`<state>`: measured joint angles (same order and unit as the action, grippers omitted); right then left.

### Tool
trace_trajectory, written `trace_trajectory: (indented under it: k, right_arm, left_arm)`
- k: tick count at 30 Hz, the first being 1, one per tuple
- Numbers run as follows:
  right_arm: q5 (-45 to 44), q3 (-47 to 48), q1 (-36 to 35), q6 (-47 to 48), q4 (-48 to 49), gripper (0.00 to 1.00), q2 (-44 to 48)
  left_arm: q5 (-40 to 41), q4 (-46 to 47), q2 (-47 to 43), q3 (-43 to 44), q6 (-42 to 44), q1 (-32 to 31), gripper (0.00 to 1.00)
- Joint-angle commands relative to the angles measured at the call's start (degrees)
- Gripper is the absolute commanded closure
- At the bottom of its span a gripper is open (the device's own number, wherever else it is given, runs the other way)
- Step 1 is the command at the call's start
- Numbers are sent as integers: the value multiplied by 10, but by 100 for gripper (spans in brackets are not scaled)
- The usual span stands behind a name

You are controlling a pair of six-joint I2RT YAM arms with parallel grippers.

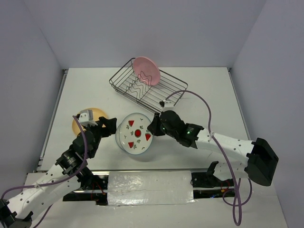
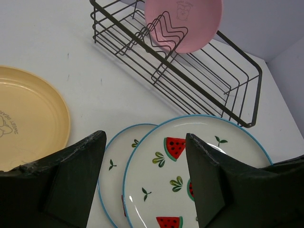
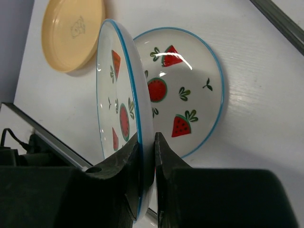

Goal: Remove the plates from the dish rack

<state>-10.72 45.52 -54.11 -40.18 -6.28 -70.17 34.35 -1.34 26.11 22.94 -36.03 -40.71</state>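
Observation:
A pink plate point(image 1: 146, 71) stands on edge in the dark wire dish rack point(image 1: 161, 92), also in the left wrist view as the pink plate point(image 2: 190, 19) in the rack point(image 2: 204, 80). My right gripper point(image 3: 147, 152) is shut on the rim of a white watermelon-print plate point(image 3: 118, 85), held tilted over a second printed plate point(image 3: 190, 90) that lies flat on the table. From above, the right gripper point(image 1: 154, 126) sits at the right edge of the held plate point(image 1: 137, 135). My left gripper point(image 1: 108, 126) hangs open with nothing in it, just left of both plates point(image 2: 161, 190). A tan plate point(image 1: 92, 115) lies flat further left.
The rack sits slanted at the back centre of the white table point(image 1: 204, 95), with grey walls behind and on both sides. A purple cable point(image 1: 202, 102) arcs from the right arm past the rack's near right corner. The tan plate point(image 2: 28, 118) lies near the table's left edge.

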Motion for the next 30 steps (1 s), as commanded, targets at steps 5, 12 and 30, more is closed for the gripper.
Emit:
trace_trajectory:
  k: [5,12,30]
  right_arm:
    - [-14,23,-7,-79,122,100,-24]
    - [-4,-1,-7,-96,173,100,-46]
    - [-10,-54,13,-141,241,83,-96]
  left_arm:
    - [9,16,0,24,11,-2,20]
    - [11,15,3,24,11,-2,20]
    - [2,19,1,24,14,-2,20]
